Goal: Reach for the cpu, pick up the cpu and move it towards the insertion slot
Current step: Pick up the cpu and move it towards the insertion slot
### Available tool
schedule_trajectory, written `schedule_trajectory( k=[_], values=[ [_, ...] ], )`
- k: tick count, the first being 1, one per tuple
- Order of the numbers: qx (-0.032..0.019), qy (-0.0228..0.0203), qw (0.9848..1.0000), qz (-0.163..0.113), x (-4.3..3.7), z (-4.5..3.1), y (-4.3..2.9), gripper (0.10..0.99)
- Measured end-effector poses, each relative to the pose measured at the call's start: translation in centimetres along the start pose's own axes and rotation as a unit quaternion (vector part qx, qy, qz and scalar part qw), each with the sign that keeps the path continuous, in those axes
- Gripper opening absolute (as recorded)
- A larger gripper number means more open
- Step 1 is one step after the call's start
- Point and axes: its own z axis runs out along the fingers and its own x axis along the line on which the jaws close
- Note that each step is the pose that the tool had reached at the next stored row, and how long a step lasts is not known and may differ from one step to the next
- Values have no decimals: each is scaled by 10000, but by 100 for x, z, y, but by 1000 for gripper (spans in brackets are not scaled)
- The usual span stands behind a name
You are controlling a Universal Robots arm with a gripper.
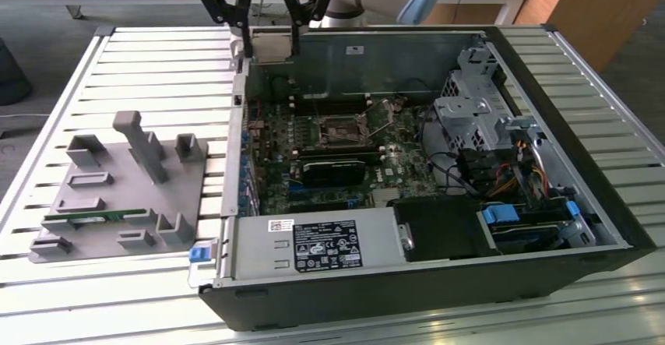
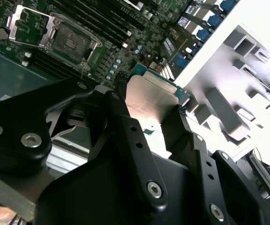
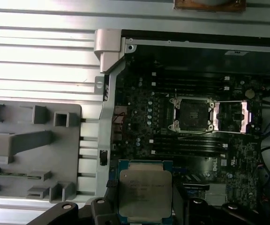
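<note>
Tool (image 1: 271, 40) clamped on the cpu (image 3: 146, 193), raised above the open case, insertion slot (image 3: 191, 114) well apart

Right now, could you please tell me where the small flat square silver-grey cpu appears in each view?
Exterior view: the flat square silver-grey cpu sits between the black gripper fingers, above the open computer case's far corner on the exterior view's left.
Second wrist view: the cpu is clamped between two black fingers.
First wrist view: the cpu faces the camera.
Shared landmark: the metal-framed insertion slot.
</note>
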Motion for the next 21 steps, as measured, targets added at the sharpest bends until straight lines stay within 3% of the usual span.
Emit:
schedule_trajectory(
  k=[21],
  values=[
    [0,0,10000,4,-403,117,112,541]
  ],
)
